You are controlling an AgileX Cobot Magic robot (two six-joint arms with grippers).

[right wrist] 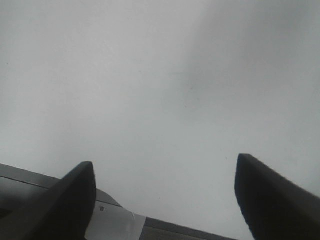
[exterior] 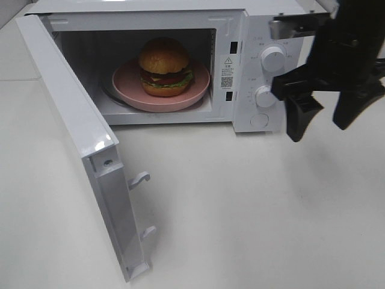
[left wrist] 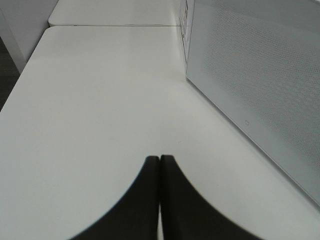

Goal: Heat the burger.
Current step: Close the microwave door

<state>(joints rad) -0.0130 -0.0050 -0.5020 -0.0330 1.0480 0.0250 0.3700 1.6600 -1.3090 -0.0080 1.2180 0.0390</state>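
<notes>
Main worry for me: the door [exterior: 66, 102] stands wide open toward the near left, so turning the lower knob [exterior: 265, 96] now probably heats nothing, and a sloppy door swing might clip the plate's near rim. The burger [exterior: 165, 67] sits on the pink plate [exterior: 129, 90] inside the microwave [exterior: 240, 36]. The right jaws are spread wide and empty beside that knob. The left jaws are pressed together, holding nothing, over the desk [left wrist: 90, 100].

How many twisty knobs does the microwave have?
2. The upper knob sits high on the microwave's front panel; the lower knob is right under it. The right gripper covers a bit of the panel's edge, so another could hide there.
</notes>
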